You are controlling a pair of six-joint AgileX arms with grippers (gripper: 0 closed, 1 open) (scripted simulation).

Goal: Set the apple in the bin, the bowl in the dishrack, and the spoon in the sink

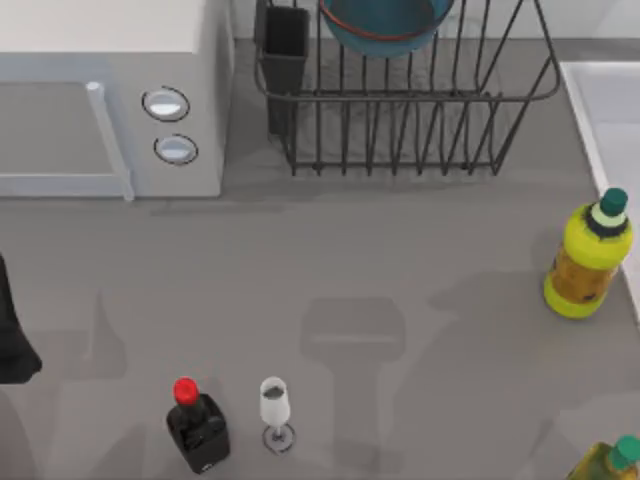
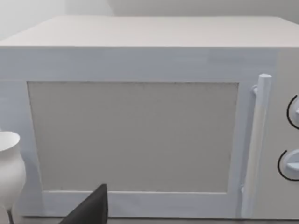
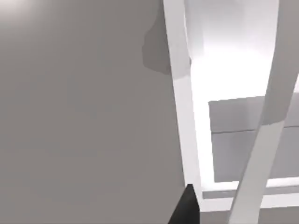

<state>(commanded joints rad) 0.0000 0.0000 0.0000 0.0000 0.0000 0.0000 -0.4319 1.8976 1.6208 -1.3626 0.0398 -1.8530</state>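
The teal-blue bowl (image 1: 385,22) with its reddish rim sits in the black wire dishrack (image 1: 400,130) at the back middle of the table. The pale sink (image 1: 590,130) lies along the right edge. In the right wrist view, a dark part of my right gripper (image 3: 187,207) hangs over the grey table beside the sink's raised rim (image 3: 182,93). A pale slanted bar (image 3: 261,140) crosses the basin; I cannot tell whether it is the spoon. My left arm (image 1: 10,345) is at the far left, its gripper (image 2: 91,210) facing the microwave. The apple and the bin are out of view.
A white microwave (image 1: 110,100) with two knobs fills the back left. A red-capped black bottle (image 1: 197,425) and a small wine glass (image 1: 275,408) stand near the front. Yellow-green bottles stand at the right (image 1: 590,258) and the front right corner (image 1: 610,462). A white stemmed glass stands in front of the microwave's left side.
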